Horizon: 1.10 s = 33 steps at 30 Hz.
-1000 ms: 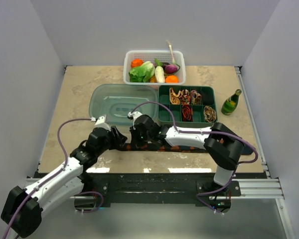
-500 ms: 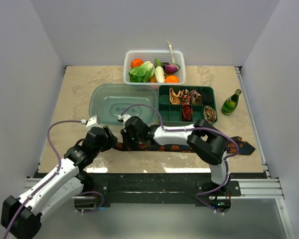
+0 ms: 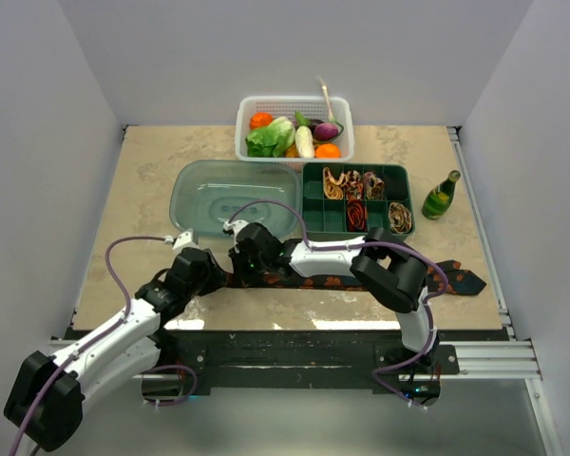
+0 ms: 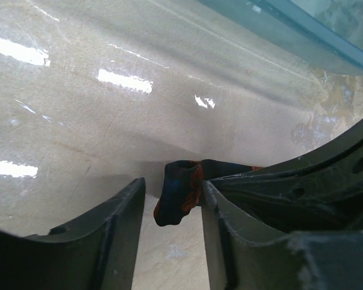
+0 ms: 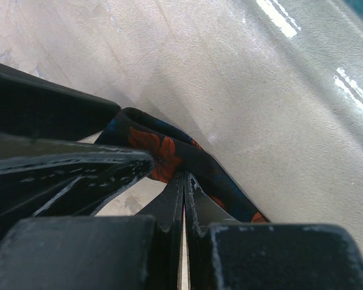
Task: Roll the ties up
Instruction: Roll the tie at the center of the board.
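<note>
- The black fabric necktie with orange-red flowers (image 3: 334, 282) lies stretched along the near edge of the beige marbled table (image 3: 142, 180). Its pointed tip (image 3: 470, 280) is far to the right, and its narrow end (image 4: 178, 190) is curled over on itself at the left.
- The right gripper (image 5: 183, 181) has its fingers pressed flat together. It seems to pinch the fabric at the curl.
- The left gripper (image 4: 172, 186) straddles the same curled end. Its fingers are narrowly parted and hold nothing, with fabric brushing the inner one.
- Both grippers crowd one spot, nearly touching.
- Risk: the first turn is loose and lumpy, so it could spring open when the pinch lets go.
- Risk: the two sets of fingers could knock together or drag the slippery cloth sideways, and the roll would then go crooked.
- Risk: the long tail near the table's edge could slide off if it is tugged.
- Beyond, the dark green compartment tray (image 3: 309, 214) holds rolled ties (image 3: 358, 213).
</note>
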### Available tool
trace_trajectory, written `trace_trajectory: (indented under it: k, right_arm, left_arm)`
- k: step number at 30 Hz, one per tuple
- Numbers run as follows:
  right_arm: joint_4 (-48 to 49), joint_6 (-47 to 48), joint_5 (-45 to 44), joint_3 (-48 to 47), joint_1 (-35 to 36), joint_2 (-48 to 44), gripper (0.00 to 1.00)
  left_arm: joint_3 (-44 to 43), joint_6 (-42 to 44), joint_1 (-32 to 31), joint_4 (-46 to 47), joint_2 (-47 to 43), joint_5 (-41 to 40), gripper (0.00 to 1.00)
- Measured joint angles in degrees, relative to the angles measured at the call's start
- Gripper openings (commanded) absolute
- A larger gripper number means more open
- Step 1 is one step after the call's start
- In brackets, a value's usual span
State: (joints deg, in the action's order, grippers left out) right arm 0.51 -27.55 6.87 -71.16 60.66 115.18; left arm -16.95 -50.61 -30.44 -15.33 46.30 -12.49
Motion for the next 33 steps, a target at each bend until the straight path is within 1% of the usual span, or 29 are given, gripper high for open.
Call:
trace_trajectory:
  k: [3,4,6,7,9,16,19,25,29,33]
  right_arm:
    - [0.0,0.0,0.0,0.0,0.0,0.0,0.0]
    - [0.0,0.0,0.0,0.0,0.0,0.0,0.0]
    - [0.0,0.0,0.1,0.0,0.0,0.0,0.0]
    - [0.1,0.0,0.1,0.0,0.0,0.0,0.0]
    - [0.2,0.0,0.1,0.0,0.0,0.0,0.0]
    - [-0.4,0.2,-0.9,-1.1,0.0,0.3,0.0]
    - [-0.2,0.2,-1.2,-2.4,0.0,1.5,0.0]
    - [1.4,-0.7,-1.3,-1.9,-0.2,1.9,0.0]
    - [7.1,-3.7,-0.4,1.3,-0.7,1.7,0.0]
    - [15.4,-8.2,0.7,6.3,-1.2,1.0,0.0]
  left_arm:
    - [0.9,0.0,0.0,1.6,0.5,0.3,0.35]
    - [1.0,0.1,0.0,2.0,0.5,0.3,0.26]
    - [1.0,0.0,0.0,3.0,0.4,0.3,0.16]
    - [1.1,0.2,0.0,3.6,0.4,0.2,0.07]
    - [1.1,0.4,0.0,4.3,0.3,0.3,0.01]
    - [1.1,2.0,0.0,6.1,1.7,0.8,0.0]
    - [1.1,2.4,0.0,7.5,1.7,2.2,0.0]
    - [1.1,3.7,0.1,9.0,1.2,4.7,0.0]
    - [1.1,3.9,0.1,9.7,1.3,5.4,0.0]
    - [1.6,3.9,0.0,11.0,1.2,6.2,0.0]
